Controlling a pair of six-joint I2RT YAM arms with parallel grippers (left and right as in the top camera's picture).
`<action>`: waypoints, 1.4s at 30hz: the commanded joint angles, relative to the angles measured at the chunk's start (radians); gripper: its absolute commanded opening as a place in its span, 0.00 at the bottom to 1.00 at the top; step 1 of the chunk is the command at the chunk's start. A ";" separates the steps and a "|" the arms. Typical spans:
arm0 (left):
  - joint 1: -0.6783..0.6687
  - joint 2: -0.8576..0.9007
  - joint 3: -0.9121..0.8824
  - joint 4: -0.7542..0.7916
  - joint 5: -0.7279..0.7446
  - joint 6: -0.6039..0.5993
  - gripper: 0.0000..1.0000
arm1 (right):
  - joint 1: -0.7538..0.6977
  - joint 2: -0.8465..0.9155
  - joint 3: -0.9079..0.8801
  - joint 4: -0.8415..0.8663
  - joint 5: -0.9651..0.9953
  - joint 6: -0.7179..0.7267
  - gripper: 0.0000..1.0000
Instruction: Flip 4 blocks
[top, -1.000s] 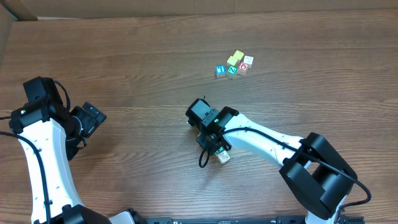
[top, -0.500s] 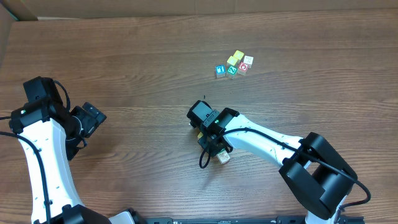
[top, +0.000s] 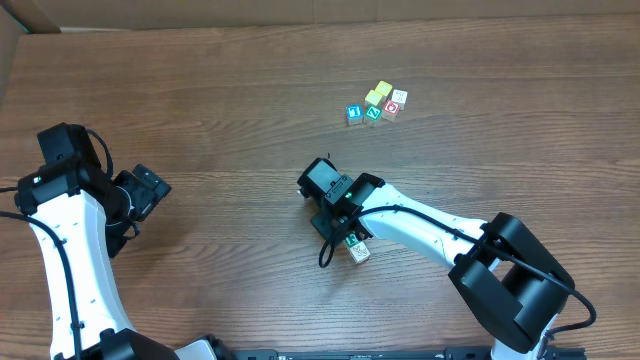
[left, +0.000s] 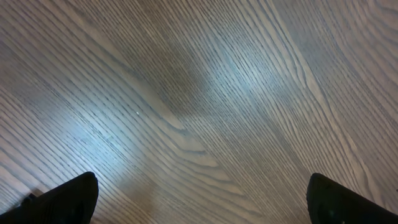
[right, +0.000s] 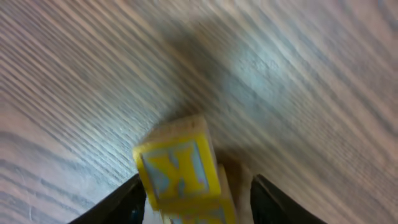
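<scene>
Right tool (right: 198, 202) perhaps wider around block (right: 177, 168)

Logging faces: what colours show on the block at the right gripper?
Block: yellow K on light blue, yellow border; right wrist view.

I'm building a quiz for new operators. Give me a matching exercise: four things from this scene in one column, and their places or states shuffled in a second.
Things:
1. left gripper
2. K-faced block
3. blue-faced cube
4. white cube

Places or states:
A. right end of the cube cluster
B. jaws wide open over bare tabletop
C. left end of the cube cluster
D. between the jaws of the right gripper

Pairs: 1-B; 2-D; 3-C; 4-A
</scene>
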 joint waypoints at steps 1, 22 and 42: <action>0.003 0.005 -0.005 -0.002 -0.010 0.009 0.99 | -0.003 0.002 0.011 0.020 -0.006 0.000 0.53; 0.003 0.005 -0.005 -0.002 -0.010 0.009 1.00 | -0.003 -0.003 0.012 -0.054 -0.007 0.002 0.33; 0.003 0.005 -0.005 -0.002 -0.010 0.009 0.99 | -0.003 -0.017 0.012 -0.084 0.029 0.079 0.42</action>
